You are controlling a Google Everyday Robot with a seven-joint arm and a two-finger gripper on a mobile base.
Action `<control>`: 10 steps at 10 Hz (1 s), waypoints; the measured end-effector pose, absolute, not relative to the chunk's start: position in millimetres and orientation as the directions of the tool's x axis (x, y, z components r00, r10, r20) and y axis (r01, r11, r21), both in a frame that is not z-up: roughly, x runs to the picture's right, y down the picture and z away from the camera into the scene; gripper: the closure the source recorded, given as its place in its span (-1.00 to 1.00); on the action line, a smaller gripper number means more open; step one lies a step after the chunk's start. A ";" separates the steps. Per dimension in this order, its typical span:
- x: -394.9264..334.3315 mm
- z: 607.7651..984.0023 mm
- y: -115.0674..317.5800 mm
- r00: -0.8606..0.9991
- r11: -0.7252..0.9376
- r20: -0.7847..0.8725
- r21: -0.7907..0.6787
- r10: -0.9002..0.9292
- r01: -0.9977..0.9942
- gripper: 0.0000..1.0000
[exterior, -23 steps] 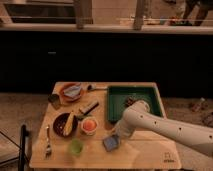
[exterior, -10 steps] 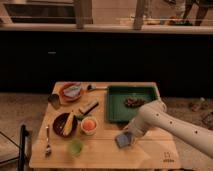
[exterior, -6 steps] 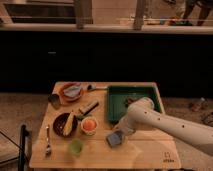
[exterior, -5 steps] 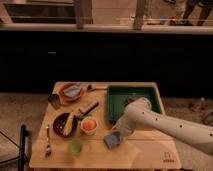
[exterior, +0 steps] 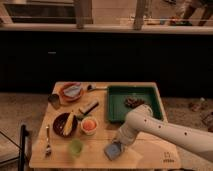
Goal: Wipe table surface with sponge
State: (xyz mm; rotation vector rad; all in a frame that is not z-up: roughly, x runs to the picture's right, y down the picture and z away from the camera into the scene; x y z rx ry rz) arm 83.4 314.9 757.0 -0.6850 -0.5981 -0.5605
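The blue-grey sponge point(exterior: 114, 149) lies flat on the light wooden table surface point(exterior: 150, 155), near the front edge and a little right of centre. My gripper point(exterior: 120, 141) is at the end of the white arm that reaches in from the right, and it presses down right on the sponge's far right side. The arm's end hides the fingers.
A green tray point(exterior: 118, 102) with dark bits stands at the back right. On the left are an orange plate with a cloth point(exterior: 71, 91), a dark block point(exterior: 88, 107), a dark bowl point(exterior: 64, 124), an orange cup point(exterior: 89, 125), a green cup point(exterior: 75, 147) and a fork point(exterior: 47, 142).
The sponge and gripper slid right a second ago, then back left and toward the front edge. The arm's elbow followed.
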 end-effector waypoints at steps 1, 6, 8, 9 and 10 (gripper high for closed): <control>92.8 758.0 319.1 0.700 0.638 0.662 -0.423 -0.267 0.643 1.00; 134.8 769.9 315.4 0.775 0.664 0.593 -0.492 -0.218 0.563 1.00; 134.4 776.9 302.7 0.787 0.679 0.579 -0.490 -0.215 0.546 1.00; 128.1 779.3 297.9 0.783 0.682 0.583 -0.483 -0.217 0.549 1.00; 120.9 780.2 295.1 0.776 0.684 0.590 -0.473 -0.223 0.556 1.00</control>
